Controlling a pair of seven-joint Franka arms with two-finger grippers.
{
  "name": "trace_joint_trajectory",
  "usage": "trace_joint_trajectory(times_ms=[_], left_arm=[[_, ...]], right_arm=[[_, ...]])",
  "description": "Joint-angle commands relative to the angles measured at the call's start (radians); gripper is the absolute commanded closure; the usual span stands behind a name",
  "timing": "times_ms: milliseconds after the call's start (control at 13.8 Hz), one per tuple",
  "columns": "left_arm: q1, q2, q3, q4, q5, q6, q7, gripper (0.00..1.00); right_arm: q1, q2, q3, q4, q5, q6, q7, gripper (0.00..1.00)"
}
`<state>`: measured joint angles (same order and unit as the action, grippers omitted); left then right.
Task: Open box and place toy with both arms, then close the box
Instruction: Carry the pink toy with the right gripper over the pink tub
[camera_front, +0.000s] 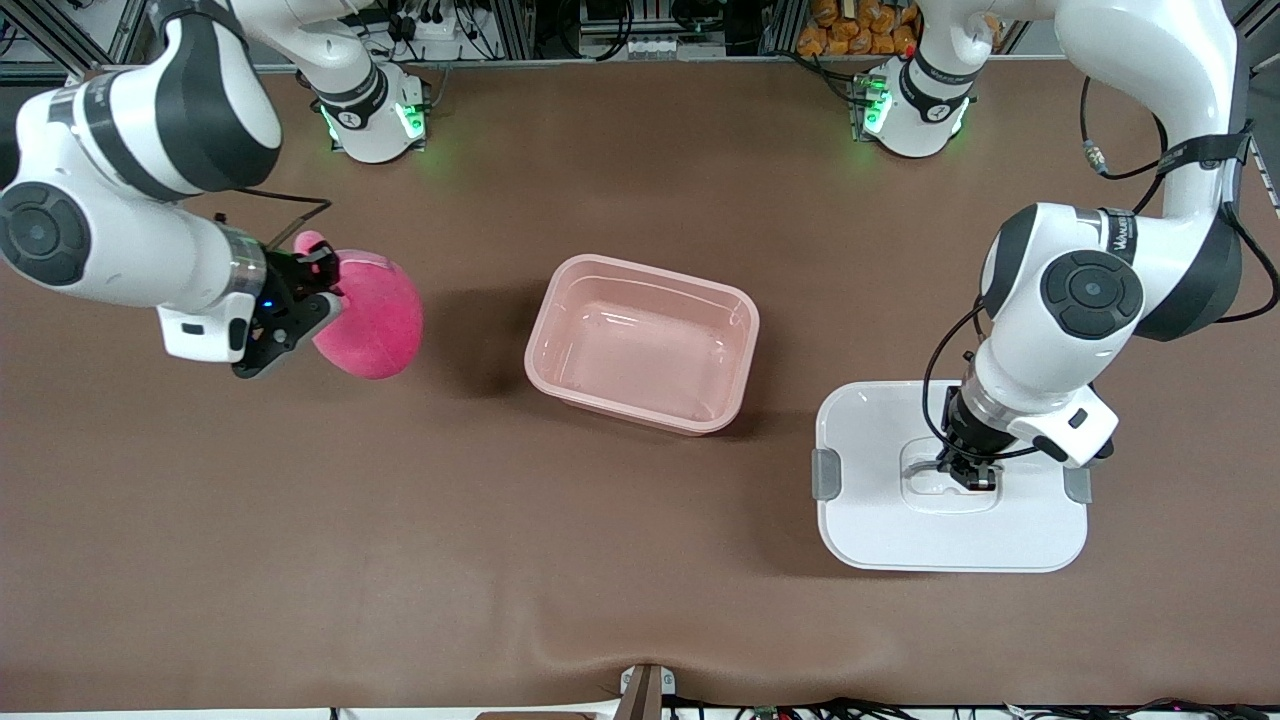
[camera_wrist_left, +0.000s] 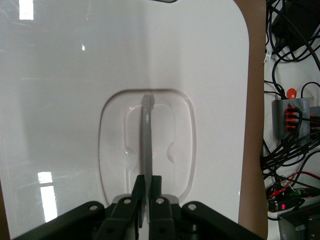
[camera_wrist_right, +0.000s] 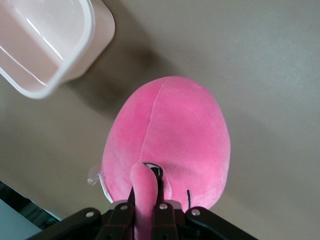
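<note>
The right gripper (camera_front: 300, 300) has the pink plush toy (camera_front: 372, 318) only by a thin ear, hanging over the table toward the right arm's end, so I'd worry the soft fabric slips out or the toy swings and clips the rim on its way to the open pink tub (camera_front: 641, 343) mid-table. Its jaws are pinched together on that ear. The left gripper (camera_front: 968, 472) is clamped on the grey handle (camera_wrist_left: 147, 135) of the white lid (camera_front: 950, 520), which is held level in the air toward the left arm's end
</note>
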<state>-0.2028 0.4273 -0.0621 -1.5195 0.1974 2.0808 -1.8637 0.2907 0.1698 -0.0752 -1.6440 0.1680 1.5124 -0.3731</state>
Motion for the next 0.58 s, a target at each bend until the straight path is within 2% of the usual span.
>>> trace_joint_trajectory(times_ms=[0,509], left_arm=[[0.005,-0.009,-0.007,-0.001,-0.018,-0.005,0.017,1.00],[0.003,-0.010,-0.007,-0.001,-0.018,-0.005,0.015,1.00]], right_arm=[[0.048,0.023,-0.009,0.056,0.057,-0.014,0.158,1.00],[0.171,0.095,-0.009,0.154,0.099,-0.009,0.600,1.00]])
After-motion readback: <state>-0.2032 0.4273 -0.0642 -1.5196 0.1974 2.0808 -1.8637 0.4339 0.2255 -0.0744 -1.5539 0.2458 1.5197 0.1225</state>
